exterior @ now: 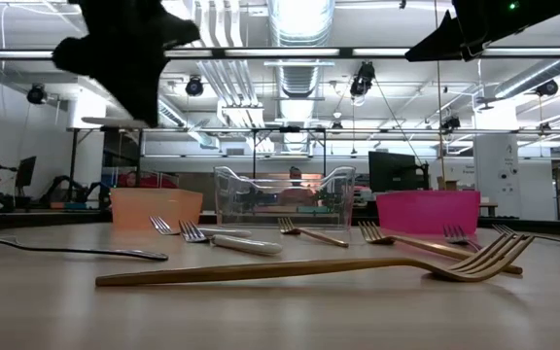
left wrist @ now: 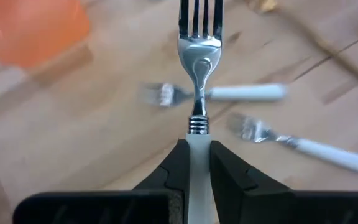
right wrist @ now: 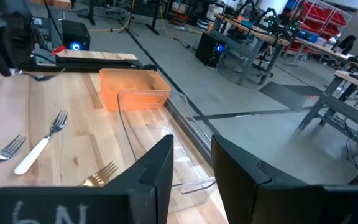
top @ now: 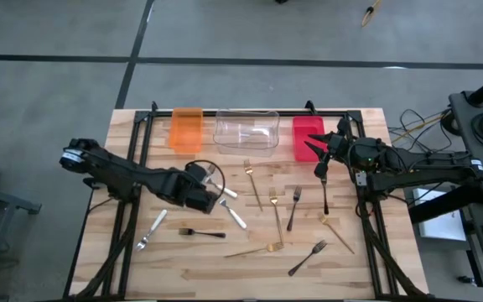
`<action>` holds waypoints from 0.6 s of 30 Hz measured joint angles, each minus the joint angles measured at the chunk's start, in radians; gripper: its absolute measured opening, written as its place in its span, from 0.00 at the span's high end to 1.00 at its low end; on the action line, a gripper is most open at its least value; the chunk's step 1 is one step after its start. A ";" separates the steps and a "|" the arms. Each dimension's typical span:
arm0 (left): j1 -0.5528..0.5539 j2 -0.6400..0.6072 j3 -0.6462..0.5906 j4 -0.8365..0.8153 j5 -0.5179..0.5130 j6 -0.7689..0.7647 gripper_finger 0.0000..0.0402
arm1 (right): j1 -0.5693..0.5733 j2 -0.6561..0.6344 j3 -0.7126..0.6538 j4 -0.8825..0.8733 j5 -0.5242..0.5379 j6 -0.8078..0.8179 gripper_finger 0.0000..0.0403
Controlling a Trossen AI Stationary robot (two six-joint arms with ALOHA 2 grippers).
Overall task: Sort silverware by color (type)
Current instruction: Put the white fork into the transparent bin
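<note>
My left gripper [top: 208, 186] [left wrist: 197, 168] hovers over the table's left-middle, shut on a silver fork with a white handle [left wrist: 199, 56]. Two more white-handled forks [left wrist: 216, 93] [left wrist: 303, 146] lie on the wood under it. My right gripper [top: 319, 164] [right wrist: 191, 168] hangs high beside the red bin [top: 307, 138], open with a narrow gap and nothing between its fingers. A black fork [top: 324, 195] lies flat on the table just near of it. Gold forks [top: 276, 216] [top: 252, 184], other black forks [top: 293, 208] [top: 201, 232] and a white-handled one [top: 152, 228] are scattered flat. My left gripper pinches the fork's white handle [left wrist: 197, 146] between its two fingers, just behind the ribbed metal collar. The fingers lie along the handle and the tines point straight ahead past the fingertips. The fork is lifted clear of the table.
The orange bin [top: 185, 127], the clear bin [top: 246, 130] and the red bin stand in a row along the table's far edge. A gold fork [exterior: 309, 267] lies nearest the low camera. Cables and equipment sit off the table's right side.
</note>
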 joint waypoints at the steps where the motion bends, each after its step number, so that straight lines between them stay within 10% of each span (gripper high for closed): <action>1: 0.004 0.000 0.017 -0.002 -0.014 0.023 0.94 | 0.000 0.000 0.000 0.000 0.000 0.000 0.75; 18: 0.213 0.000 0.192 0.052 -0.069 0.539 0.94 | 0.000 0.000 0.000 0.000 0.000 0.000 0.75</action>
